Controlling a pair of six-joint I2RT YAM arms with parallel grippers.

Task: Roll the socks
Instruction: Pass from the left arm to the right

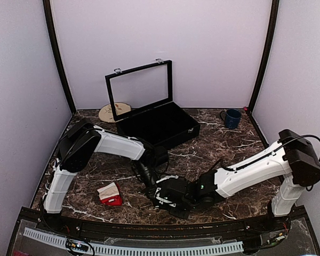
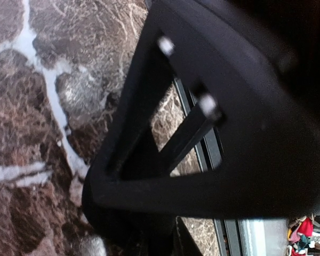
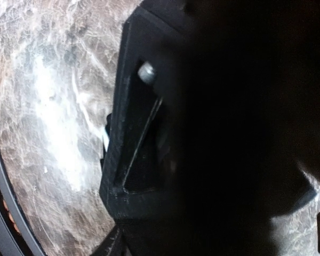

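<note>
Socks (image 1: 110, 194) lie on the marble table (image 1: 229, 144) — untouched. Left gripper (image 1: 151, 185) and right gripper (image 1: 160, 197) meet beside them; their openings cannot be told.

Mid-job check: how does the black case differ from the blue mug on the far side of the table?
The black case is a wide, flat box with its lid standing open; the blue mug is round, upright and far smaller. The case sits near the middle; the mug stands at the far right corner. Both rest on the marble table, beyond the socks.
</note>
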